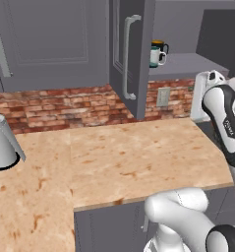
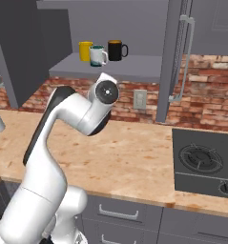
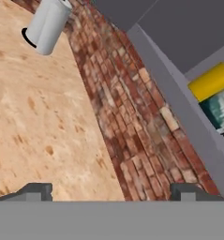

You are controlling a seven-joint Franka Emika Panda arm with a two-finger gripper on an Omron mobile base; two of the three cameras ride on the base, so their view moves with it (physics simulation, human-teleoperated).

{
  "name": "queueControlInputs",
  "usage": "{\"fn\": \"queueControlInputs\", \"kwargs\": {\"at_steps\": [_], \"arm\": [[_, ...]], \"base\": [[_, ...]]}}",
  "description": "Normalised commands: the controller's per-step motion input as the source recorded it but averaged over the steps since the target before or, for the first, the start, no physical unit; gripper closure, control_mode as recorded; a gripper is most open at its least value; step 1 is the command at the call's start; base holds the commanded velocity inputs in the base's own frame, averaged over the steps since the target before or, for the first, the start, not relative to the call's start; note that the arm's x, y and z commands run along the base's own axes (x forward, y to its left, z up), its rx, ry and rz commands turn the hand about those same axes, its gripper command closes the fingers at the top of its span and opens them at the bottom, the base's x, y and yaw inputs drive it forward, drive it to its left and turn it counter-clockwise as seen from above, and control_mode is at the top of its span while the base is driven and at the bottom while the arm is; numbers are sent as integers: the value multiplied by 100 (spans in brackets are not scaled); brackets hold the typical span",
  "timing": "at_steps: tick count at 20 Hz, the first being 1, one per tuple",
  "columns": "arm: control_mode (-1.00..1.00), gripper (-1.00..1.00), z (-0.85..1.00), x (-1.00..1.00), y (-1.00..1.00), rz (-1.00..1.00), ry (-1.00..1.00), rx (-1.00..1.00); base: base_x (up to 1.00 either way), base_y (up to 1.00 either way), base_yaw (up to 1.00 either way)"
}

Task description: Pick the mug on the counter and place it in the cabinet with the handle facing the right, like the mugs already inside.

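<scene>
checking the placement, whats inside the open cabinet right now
On the cabinet shelf stand three mugs: a yellow mug, the white mug with its handle facing right, and a black mug. The door hides the shelf's right end.

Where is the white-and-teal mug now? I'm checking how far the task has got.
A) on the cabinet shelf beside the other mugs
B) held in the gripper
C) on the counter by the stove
A: the mug stands on the cabinet shelf, between the yellow mug and the black mug.
</scene>
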Motion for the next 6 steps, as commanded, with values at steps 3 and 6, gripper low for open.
{"fn": "queueControlInputs", "kwargs": {"at_steps": [3, 6], "arm": [[-100, -100, -57, -27, 0, 3, 0, 0], [-100, -100, -62, -20, 2, 2, 0, 0]], "base": [[0, 0, 0], [0, 0, 0]]}}
